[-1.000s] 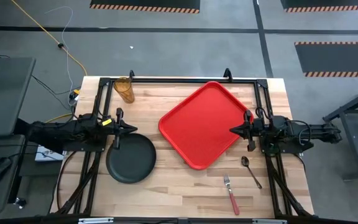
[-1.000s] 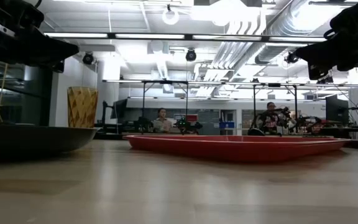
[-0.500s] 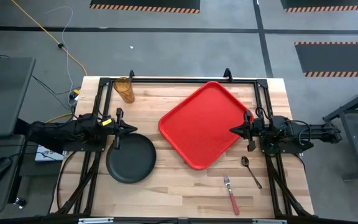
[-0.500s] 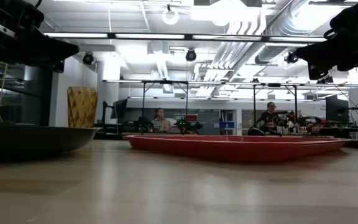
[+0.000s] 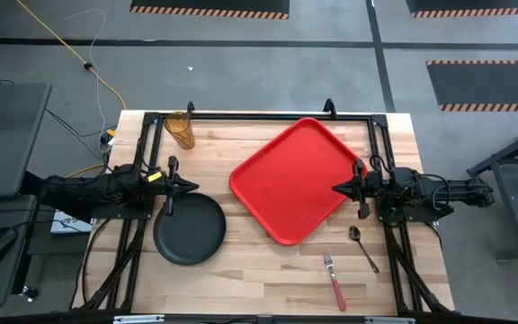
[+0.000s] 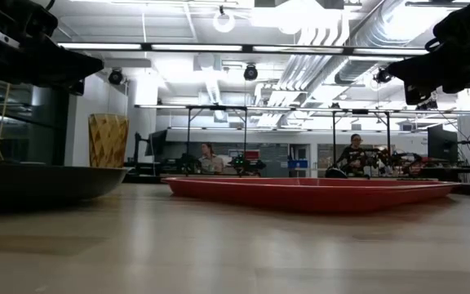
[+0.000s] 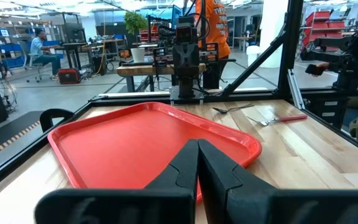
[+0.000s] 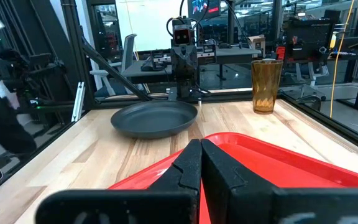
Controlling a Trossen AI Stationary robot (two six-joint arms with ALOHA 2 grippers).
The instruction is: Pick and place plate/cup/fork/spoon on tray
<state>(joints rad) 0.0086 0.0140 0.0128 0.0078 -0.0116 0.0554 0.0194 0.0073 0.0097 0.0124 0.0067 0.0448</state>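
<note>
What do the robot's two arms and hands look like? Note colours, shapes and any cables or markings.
Both arms are dark and slim. The left hand and right hand each end in two black, tapering fingers. The left arm has a small yellow marking near its wrist. Black cables loop beside the right arm.

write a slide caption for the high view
Both arms wait beside the empty tray; plate, cup, fork, spoon not placed.

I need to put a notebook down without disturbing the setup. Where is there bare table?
Bare wood lies along the front edge left of the fork, and at the back between the cup and the tray. It is crowded around the fork and spoon by the right end effector.
</note>
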